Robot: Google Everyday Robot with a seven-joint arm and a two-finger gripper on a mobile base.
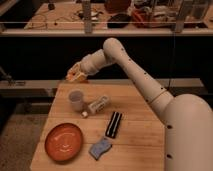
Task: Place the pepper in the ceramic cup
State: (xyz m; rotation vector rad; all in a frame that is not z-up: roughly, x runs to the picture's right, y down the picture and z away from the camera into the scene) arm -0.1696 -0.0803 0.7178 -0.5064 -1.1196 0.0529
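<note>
The ceramic cup (76, 99) is a small off-white round cup standing upright on the wooden table (140, 145), near its back left. My gripper (75, 76) hangs above and slightly behind the cup, over the table's back edge and well clear of the rim. The orange pepper is held in my gripper; I cannot see inside the cup from here.
A white labelled bottle (98, 105) lies on its side just right of the cup. A black flat object (114, 124) lies mid-table. An orange plate (63, 141) sits at the front left, with a blue-grey sponge (100, 148) beside it. A dark shelf runs behind the table.
</note>
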